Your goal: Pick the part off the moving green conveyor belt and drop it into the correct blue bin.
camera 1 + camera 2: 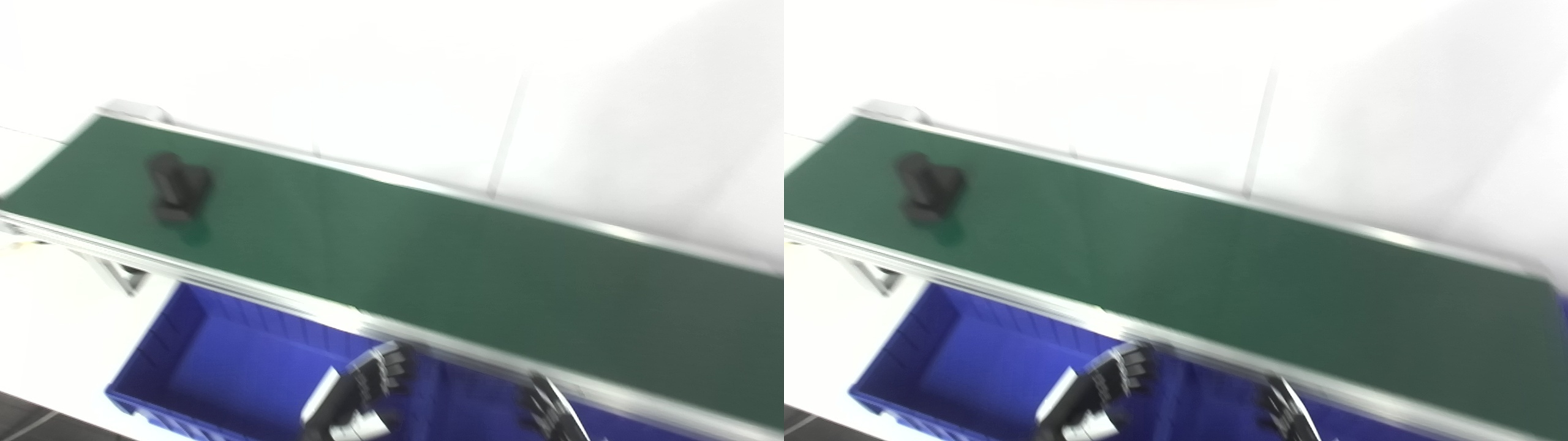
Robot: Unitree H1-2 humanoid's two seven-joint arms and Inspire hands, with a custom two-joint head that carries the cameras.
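**Dark part rides the belt while both hands wait over the bin**

White wall panels with a thin seam fill the background of the left eye view, and everything is smeared by blur. Across it slants the green conveyor belt (429, 257), a flat matte band edged by pale metal rails. The part (177, 187), a dark, blocky, matte lump whose exact shape I cannot make out, sits on the belt near its far left end, well apart from both hands. Below the near rail lies a blue bin (184, 361) with ribbed walls, placed, I judge, to catch drops straight off the belt. The left hand (373, 383) hovers above it, holding nothing, fingers seemingly loosely curled.

From the right eye view, the right hand (1283, 410) shows only as dark fingers at the bottom edge, beside the rail; they are partly open. Both hands look staged for interception.
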